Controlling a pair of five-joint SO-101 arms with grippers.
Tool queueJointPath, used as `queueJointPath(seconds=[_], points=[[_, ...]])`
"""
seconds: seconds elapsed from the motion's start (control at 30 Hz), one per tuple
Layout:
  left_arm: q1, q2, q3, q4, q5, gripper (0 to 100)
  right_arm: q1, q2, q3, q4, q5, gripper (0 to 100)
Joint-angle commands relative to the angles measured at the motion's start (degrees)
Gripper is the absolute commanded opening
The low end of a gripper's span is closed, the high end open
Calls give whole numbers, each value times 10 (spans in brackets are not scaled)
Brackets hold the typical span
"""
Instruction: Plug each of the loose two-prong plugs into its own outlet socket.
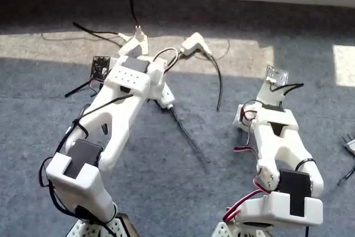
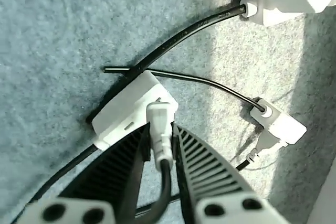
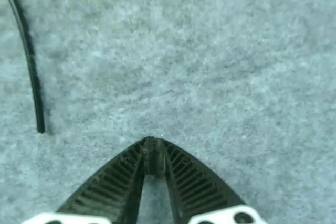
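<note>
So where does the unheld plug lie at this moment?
In the left wrist view the unheld plug sits in another white outlet block, apart from the held plug and the outlet socket at its tip.

Open room on the carpeted bench (image 1: 222, 154) lies between the arms, crossed by two black cords (image 1: 188, 136). Ahead of the left gripper (image 2: 160, 129), closed on a white plug (image 2: 159, 135), it is crowded: an outlet block (image 2: 123, 111) at its tips, two black cables (image 2: 178, 38) crossing just beyond (thick over thin), and a second plug (image 2: 278, 127) nearby. The closed right gripper (image 3: 152, 153) faces bare carpet, with a cable end (image 3: 35, 103) to one side.
</note>
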Motion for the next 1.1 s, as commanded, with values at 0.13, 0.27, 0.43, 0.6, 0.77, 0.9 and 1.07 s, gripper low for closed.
queueJointPath(seconds=[0.13, 0.27, 0.43, 0.6, 0.77, 0.9, 1.07], points=[[-7, 4, -23, 41, 6, 7, -8, -2, -25, -10, -4, 8], [-8, 5, -20, 26, 5, 7, -8, -2, -25, -10, -4, 8], [-15, 5, -17, -1, 7, 7, -46, -7, -21, 8, 33, 8], [-17, 5, 15, -62, 8, 7, -121, -7, -24, 86, 57, 8], [-21, 5, 21, -77, 6, 7, -182, -7, -24, 125, 57, 8], [-19, 5, 21, -77, 6, 7, -218, -7, -24, 146, 58, 8], [-15, 5, 21, -76, 6, 7, -275, -7, -25, 166, 58, 8]])
